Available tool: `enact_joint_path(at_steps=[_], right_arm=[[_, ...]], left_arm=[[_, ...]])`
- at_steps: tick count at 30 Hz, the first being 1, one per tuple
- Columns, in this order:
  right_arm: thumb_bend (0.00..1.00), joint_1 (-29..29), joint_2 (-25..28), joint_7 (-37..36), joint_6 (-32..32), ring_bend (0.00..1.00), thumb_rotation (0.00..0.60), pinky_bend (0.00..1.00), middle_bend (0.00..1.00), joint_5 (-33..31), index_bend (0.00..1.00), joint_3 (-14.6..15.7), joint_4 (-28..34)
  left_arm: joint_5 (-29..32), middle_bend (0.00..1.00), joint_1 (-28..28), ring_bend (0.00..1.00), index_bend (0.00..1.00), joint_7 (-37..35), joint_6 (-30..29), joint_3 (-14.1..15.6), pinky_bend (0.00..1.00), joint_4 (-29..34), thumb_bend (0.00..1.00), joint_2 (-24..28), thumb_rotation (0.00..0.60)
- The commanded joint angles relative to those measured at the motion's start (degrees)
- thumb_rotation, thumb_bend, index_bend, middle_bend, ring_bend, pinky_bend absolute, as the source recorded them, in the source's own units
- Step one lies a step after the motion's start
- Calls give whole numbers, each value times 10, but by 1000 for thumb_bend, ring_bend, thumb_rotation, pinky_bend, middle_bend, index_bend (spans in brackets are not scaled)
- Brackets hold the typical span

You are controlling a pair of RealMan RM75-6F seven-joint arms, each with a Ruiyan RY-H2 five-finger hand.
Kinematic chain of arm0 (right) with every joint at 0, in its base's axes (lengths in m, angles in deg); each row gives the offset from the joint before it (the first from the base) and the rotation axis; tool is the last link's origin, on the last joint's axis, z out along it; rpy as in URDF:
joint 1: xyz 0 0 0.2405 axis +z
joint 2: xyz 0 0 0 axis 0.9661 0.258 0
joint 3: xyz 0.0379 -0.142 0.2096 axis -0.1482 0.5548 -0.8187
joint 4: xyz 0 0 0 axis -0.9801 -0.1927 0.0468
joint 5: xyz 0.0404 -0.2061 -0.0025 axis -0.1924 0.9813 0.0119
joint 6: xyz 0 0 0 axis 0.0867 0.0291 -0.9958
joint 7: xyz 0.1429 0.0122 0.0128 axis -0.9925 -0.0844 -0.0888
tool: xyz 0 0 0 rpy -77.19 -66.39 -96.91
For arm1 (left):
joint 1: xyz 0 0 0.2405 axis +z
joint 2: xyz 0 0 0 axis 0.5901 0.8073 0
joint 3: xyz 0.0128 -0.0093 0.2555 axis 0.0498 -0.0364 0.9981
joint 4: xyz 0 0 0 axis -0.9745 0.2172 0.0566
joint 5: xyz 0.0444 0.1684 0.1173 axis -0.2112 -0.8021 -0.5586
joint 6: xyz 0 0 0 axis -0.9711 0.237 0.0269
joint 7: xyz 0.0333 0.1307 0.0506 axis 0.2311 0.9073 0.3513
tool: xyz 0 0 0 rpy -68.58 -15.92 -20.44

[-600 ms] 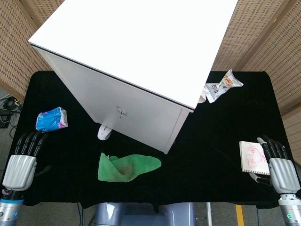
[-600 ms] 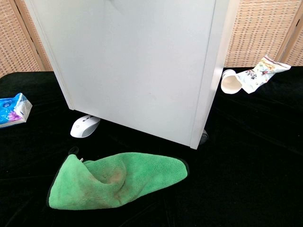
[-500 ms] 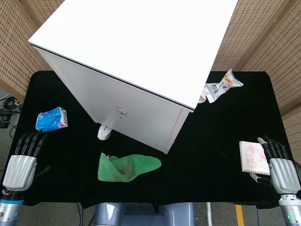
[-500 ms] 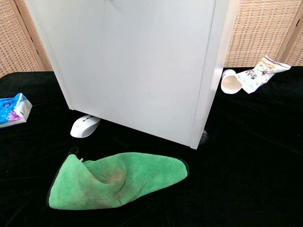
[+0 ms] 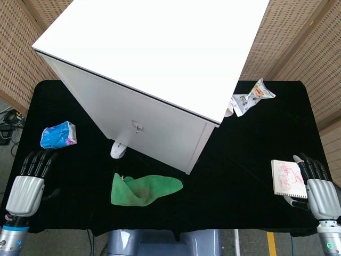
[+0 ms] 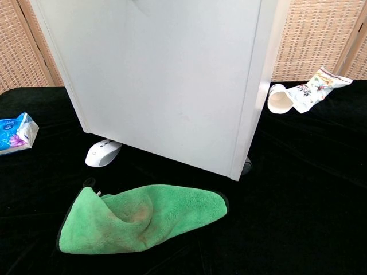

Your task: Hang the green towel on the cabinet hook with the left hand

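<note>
The green towel [image 5: 143, 189] lies crumpled on the black table in front of the white cabinet [image 5: 154, 64]; the chest view shows the towel [image 6: 140, 217] close up. A small metal hook [image 5: 137, 127] sticks out of the cabinet's front face, above the towel. My left hand [image 5: 29, 182] hovers at the table's left front edge, fingers straight and apart, holding nothing, well left of the towel. My right hand [image 5: 318, 186] is at the right front edge, fingers extended, empty, beside a notepad. Neither hand shows in the chest view.
A white computer mouse [image 5: 118, 150] lies by the cabinet's base. A blue tissue pack [image 5: 58, 135] sits at the left. A snack bag [image 5: 253, 96] and a tipped paper cup [image 6: 280, 100] lie at the back right. A notepad [image 5: 286, 178] rests near my right hand.
My left hand has drifted slightly to the right. My right hand has stayed in place. The towel has not moved.
</note>
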Motion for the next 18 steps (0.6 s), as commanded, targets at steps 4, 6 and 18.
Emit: enact_joint_path(at_steps=[4,6,18], right_arm=[[110,0,1,-2,0,0,600,0,0,-2,0,-1,0],[111,0,1,-3,1,0,600,0,0,-1,0,-1,0],[111,-1,2,-4,-1,0,600,0,0,-5,0,-2,0]], left_arm=[[-4,0,-2,0,0,4,11,2,0,0,0,-3,600],[-5,0,-4,0,0,5,15,3,0,0,0,-5,600],[14,805,-59,579,251,37,128,-7,478,-25,78,-63,600]])
